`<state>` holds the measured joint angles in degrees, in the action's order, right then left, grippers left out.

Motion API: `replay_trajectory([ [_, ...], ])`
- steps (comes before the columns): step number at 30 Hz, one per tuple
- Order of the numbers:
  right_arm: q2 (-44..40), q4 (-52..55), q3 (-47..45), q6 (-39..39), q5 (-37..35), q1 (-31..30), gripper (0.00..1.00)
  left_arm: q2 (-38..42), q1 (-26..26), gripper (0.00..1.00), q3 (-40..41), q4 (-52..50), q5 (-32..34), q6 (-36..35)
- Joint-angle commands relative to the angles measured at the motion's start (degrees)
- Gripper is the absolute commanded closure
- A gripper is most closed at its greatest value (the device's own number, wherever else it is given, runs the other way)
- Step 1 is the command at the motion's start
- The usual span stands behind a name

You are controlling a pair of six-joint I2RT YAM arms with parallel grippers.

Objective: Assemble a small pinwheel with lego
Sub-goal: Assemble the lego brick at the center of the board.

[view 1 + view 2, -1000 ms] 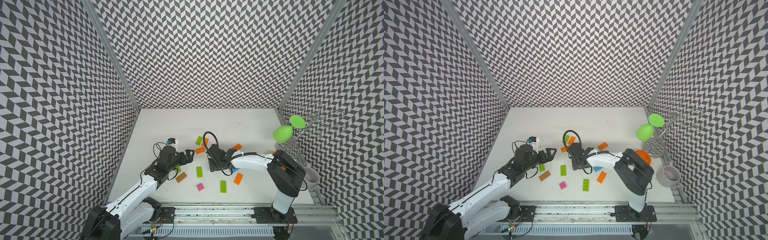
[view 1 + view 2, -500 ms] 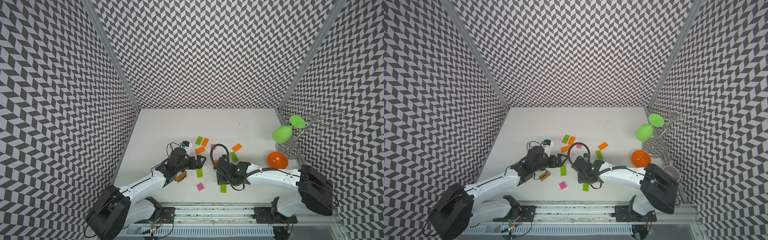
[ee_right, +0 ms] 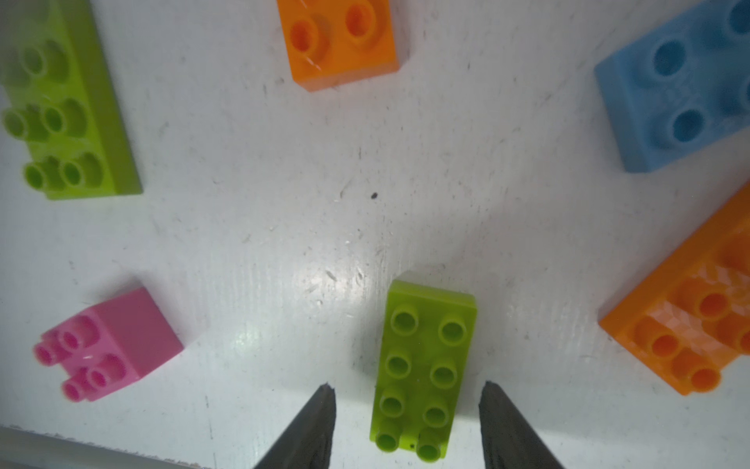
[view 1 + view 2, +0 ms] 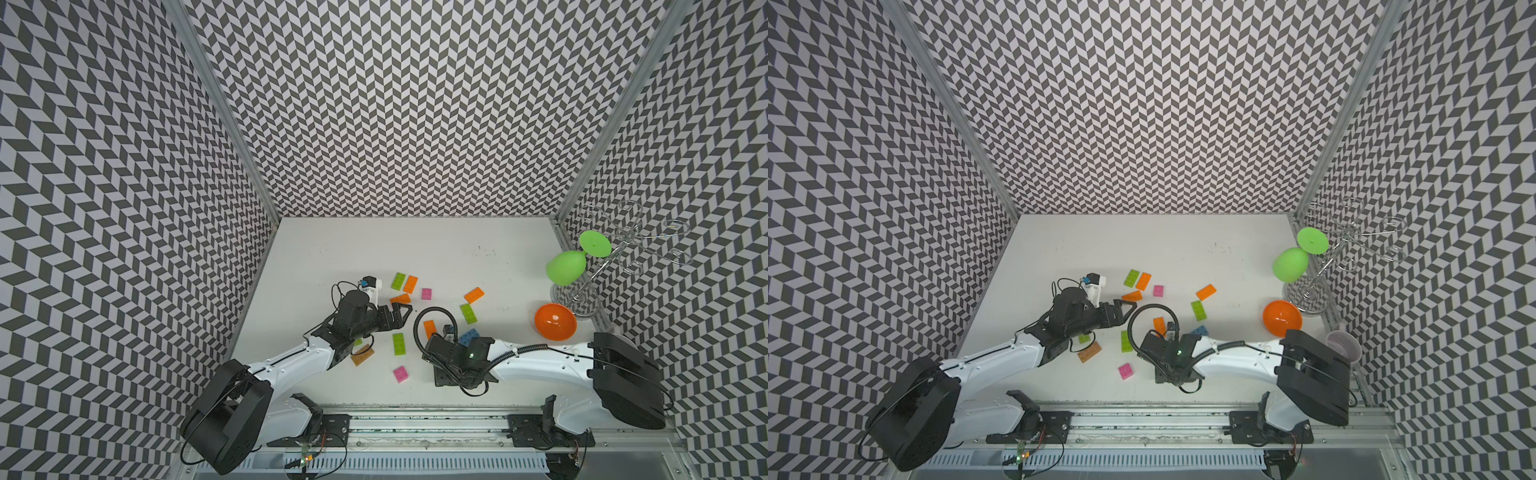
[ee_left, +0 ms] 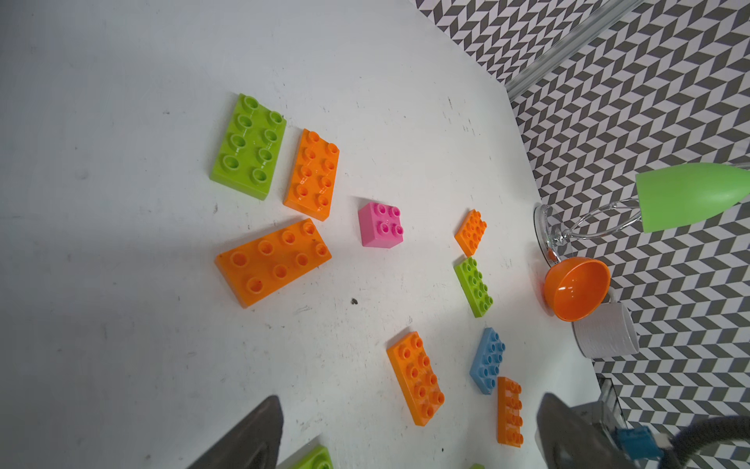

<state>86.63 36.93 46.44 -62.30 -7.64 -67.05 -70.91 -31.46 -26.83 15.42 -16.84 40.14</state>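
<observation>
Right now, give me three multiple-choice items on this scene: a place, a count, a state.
1. The lime brick nearest the right tool lies:
A. in a bowl
B. between its jaws
C. atop another brick
2. Pink square bricks:
A. one
B. two
C. four
3. The left tool is:
A. shut tight
B. shut on a brick
C. open, empty
1 B, the right wrist view shows a jaw on each side; 2 B, both top views show two; 3 C, its jaws stand apart, gripping nothing.

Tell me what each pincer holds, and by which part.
Nothing. The right pincer straddles a lime green brick, untouched; the left pincer is open.
</observation>
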Motion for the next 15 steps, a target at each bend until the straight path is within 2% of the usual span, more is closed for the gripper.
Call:
replay_trajectory([
  [1, 1.39, -0.03, -0.56, -1.42, 0.31, -0.43, 0.47, 0.12, 0.64, 0.04, 0.8, 1.72, -1.35, -0.77],
  [6, 3.58, -0.33, -0.73, -0.98, 0.65, -0.37, 0.54, 0.77, 1.22, 0.04, 1.67, 2.05, -1.53, -0.33],
  [12, 4.08, -0.53, -1.07, -0.37, 0.11, -0.45, 0.67, 1.5, 2.65, 0.04, 2.34, 1.91, -2.16, -0.34],
  [15, 3.81, -4.14, -1.17, 4.83, 0.19, -0.37, 0.69, 1.87, 3.53, 0.04, 2.49, 1.63, -2.32, -0.67],
])
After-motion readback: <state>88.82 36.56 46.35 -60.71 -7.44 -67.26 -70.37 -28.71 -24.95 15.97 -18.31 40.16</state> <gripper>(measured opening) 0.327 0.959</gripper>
